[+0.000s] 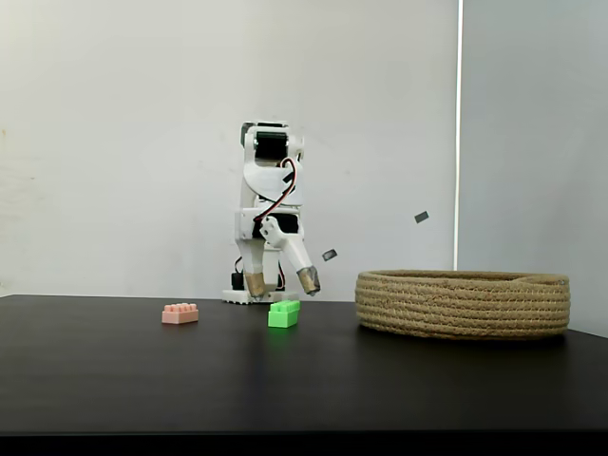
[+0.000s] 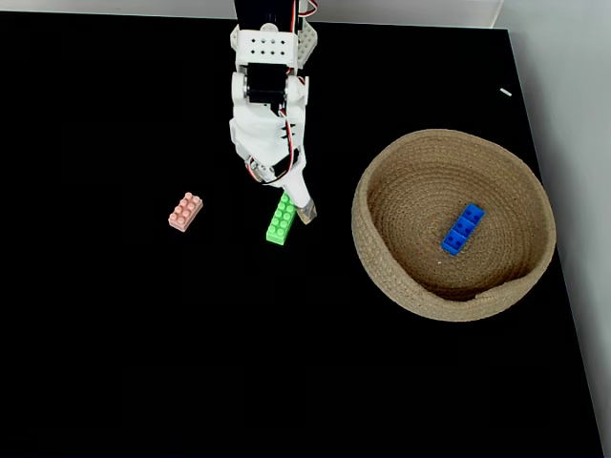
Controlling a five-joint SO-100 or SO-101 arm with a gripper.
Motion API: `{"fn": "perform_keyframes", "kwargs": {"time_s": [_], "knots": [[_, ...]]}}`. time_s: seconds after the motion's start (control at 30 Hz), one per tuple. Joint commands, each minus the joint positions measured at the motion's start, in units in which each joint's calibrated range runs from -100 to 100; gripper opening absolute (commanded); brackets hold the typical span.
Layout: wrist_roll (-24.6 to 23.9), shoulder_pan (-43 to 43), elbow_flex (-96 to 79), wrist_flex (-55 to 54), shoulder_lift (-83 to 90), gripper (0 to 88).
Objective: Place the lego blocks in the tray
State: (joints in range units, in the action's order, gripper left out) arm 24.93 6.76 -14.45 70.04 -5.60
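The green lego block [image 1: 284, 313] [image 2: 279, 221] lies on the black table just below my gripper [image 1: 282, 282] [image 2: 289, 203]. The gripper is open and points down, its fingertips [image 1: 309, 280] spread either side of the block's far end and slightly above it, with nothing held. To the left, well apart, sits the pink lego block [image 1: 180, 313] [image 2: 185, 211]. The tray [image 1: 463, 304] [image 2: 382, 277], a round tan rope basket, stands to the right in both fixed views. The blue lego block [image 2: 462, 230] lies inside it, right of centre; the tray wall hides it in the side-on fixed view.
The arm's white base [image 1: 249, 296] stands at the back of the black table [image 2: 115, 343]. The table's right edge runs close behind the tray. Small bits of tape [image 1: 421, 217] stick to the wall behind.
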Motion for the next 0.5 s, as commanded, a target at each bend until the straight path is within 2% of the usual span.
{"fn": "perform_keyframes", "kwargs": {"time_s": [0.0, 0.3, 0.47], "knots": [[0.1, -1.6, 4.6, 0.1, -0.2, 39.0], [1.0, -4.3, 5.6, 0.1, -4.4, 38.2], [0.2, -5.7, 8.6, 0.0, -9.2, 34.9]]}}
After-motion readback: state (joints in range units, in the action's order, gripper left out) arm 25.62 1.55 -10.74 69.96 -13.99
